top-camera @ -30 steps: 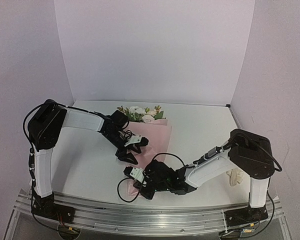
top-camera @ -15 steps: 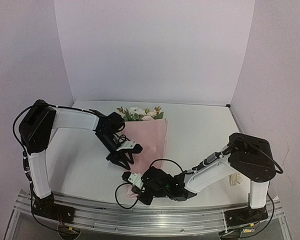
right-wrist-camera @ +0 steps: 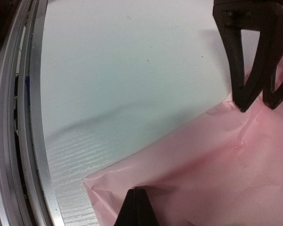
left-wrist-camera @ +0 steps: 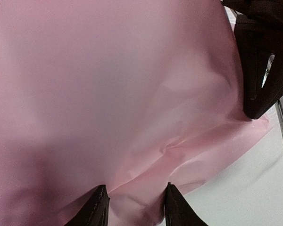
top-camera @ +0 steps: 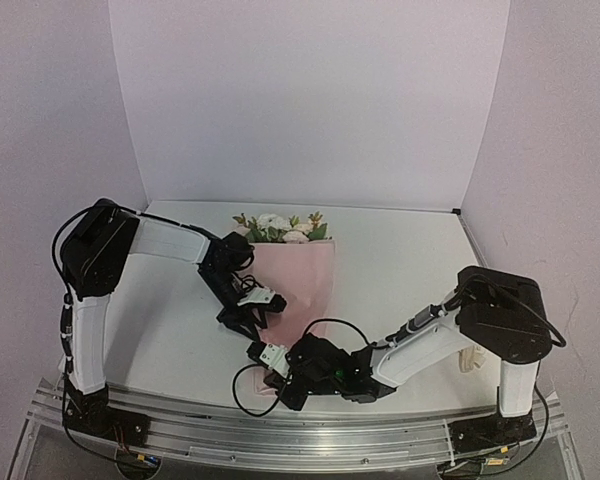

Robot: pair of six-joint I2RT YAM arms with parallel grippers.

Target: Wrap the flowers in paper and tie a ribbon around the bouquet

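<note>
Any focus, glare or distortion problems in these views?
Left wrist: the paper is soft and blurred up close, and only the creases low in the frame are crisp. Right wrist: the table grain is sharp, and the rail is bowed by the lens. Top external: even light, soft shadows, no glare.

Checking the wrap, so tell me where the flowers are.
Top view: the flowers lie at the far middle of the table, poking out of the far end of the paper.

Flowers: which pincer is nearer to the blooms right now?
Left. The left pincer is at the left edge of the paper, partway down from the flowers. The right pincer pinches its near tip, the end farthest from them.
</note>
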